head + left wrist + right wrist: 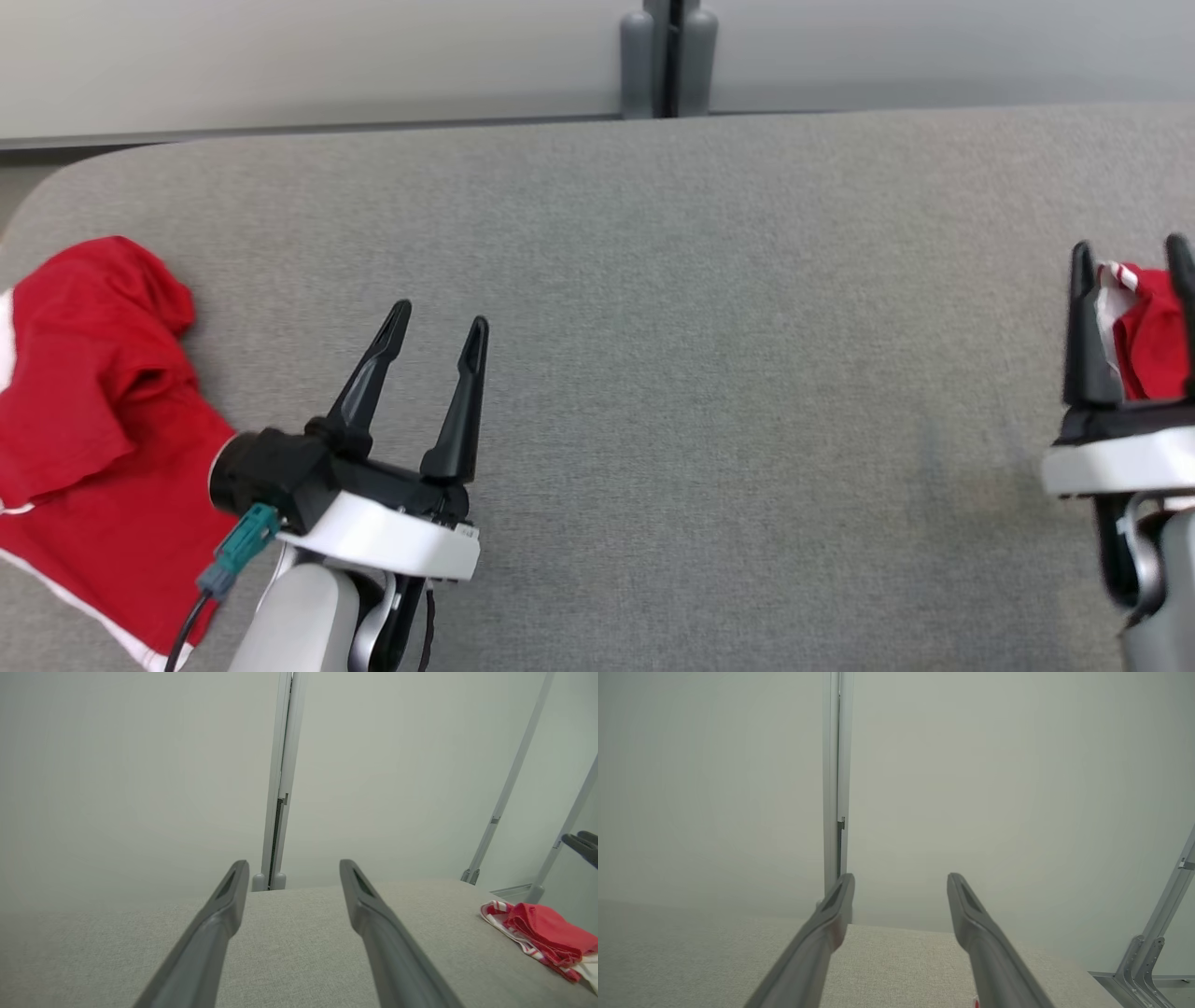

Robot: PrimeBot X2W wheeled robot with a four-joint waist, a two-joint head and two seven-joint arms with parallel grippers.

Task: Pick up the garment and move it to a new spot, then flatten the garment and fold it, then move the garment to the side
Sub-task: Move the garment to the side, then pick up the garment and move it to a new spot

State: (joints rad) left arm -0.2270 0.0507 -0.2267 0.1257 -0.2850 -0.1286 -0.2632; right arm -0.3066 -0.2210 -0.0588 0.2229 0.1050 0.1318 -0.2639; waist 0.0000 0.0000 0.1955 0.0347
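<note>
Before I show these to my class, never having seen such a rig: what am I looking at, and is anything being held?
This is a two-armed robot at a grey padded table. The top picture comes from its head, looking down. The other two come from cameras on its wrists, looking along the fingers. The left gripper and the right gripper both stand open, holding nothing. A crumpled red garment with white trim lies at the table's left edge. A folded red and white garment lies at the right edge, just beyond the right gripper.

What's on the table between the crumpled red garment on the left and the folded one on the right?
In the head view, the left end effector over bare grey table.
</note>
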